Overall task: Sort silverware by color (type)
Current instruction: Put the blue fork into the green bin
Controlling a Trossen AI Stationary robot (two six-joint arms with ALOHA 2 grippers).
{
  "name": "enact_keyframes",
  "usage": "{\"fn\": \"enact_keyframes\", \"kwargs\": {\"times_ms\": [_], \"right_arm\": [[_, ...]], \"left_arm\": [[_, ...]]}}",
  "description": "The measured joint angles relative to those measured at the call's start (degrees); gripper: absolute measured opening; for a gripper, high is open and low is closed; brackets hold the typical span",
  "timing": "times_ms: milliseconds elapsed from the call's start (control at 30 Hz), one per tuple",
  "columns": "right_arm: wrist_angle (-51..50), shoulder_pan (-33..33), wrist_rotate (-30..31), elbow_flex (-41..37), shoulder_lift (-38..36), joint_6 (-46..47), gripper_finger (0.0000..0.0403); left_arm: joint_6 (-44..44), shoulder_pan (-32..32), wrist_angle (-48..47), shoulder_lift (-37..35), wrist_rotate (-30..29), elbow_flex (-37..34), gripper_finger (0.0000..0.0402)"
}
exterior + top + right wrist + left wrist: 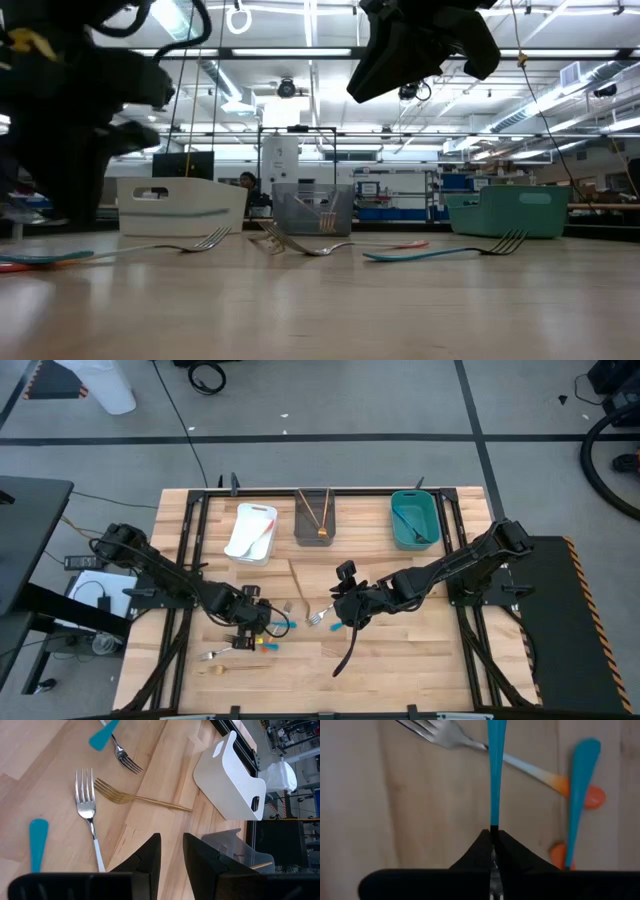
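A: Where's the silverware?

B: Most lies loose on the table (400,660), in the lower middle of the high view. A blue-handled fork (493,770) is pinched between the pressed-together fingers of the left gripper (493,837), lower left of centre in the high view.

A: What's around it?

B: In the left wrist view, a fork with a white-to-orange handle (470,742) runs under the held one, and a second blue handle (577,795) lies over two orange ends beside it.

A: And the right gripper?

B: The right gripper (171,852) hangs just right of centre in the high view, fingers a little apart, holding nothing. Past it lie a silver fork (86,807) with a white handle, a gold fork (135,797) and another small fork (125,760).

A: The bins?

B: Along the top of the table: a white bin (250,532) at left, a grey bin (314,517) with gold pieces in the middle, a teal bin (413,520) at right with blue pieces inside.
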Motion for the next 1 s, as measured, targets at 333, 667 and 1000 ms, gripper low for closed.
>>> {"fn": "enact_keyframes", "kwargs": {"times_ms": [333, 667, 1000], "right_arm": [[0.39, 0.0, 0.0, 0.0, 0.0, -0.02, 0.0092], [0.63, 0.0, 0.0, 0.0, 0.0, -0.02, 0.0092], [0.63, 0.0, -1.13, 0.0, 0.0, 0.44, 0.0092]], "left_arm": [[-0.61, 2.97, -4.24, -11.97, -11.14, 0.13, 0.0019], [-5.96, 13.91, -4.68, -21.19, -20.43, 0.15, 0.002], [-1.07, 24.23, -4.74, -22.25, -21.57, 0.17, 0.0022]]}}
